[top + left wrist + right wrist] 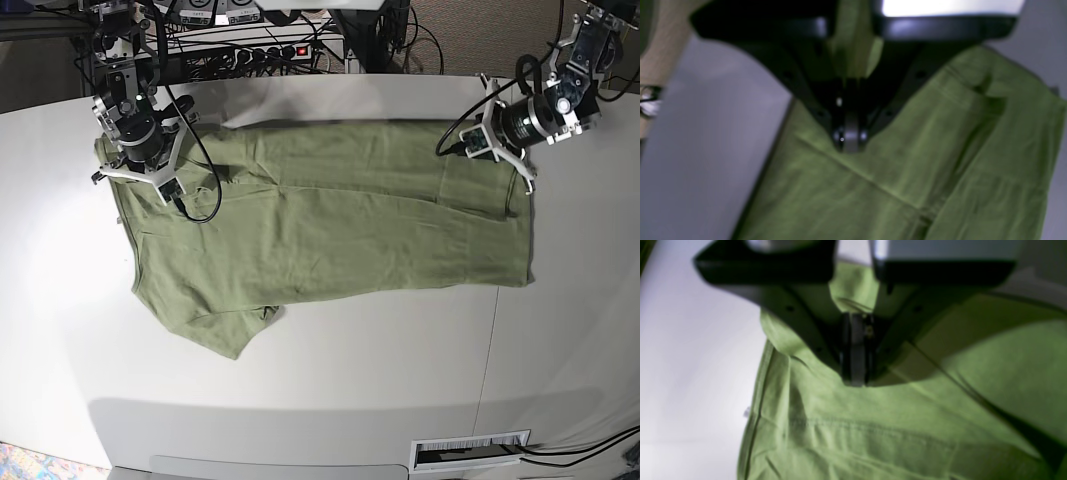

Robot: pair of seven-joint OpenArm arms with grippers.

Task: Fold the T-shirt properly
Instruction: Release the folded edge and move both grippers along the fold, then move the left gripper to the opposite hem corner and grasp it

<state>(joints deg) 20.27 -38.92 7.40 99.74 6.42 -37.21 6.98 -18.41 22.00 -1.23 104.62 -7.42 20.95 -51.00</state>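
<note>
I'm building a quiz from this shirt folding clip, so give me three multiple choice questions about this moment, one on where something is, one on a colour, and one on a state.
1. Where does the free sleeve of the T-shirt lie in the base view?
A. near the bottom left of the cloth
B. hanging over the table's far edge
C. under the power strip

2. What colour is the shirt?
A. navy blue
B. olive green
C. white

3. How do the left gripper and the right gripper stand?
A. both wide open above the cloth
B. one open, one shut
C. both shut on the fabric

Answers: 1 A, the sleeve sticks out at the lower left on the table. 2 B, the cloth is green in all three views. 3 C, each wrist view shows fabric pinched between closed fingers.
</note>
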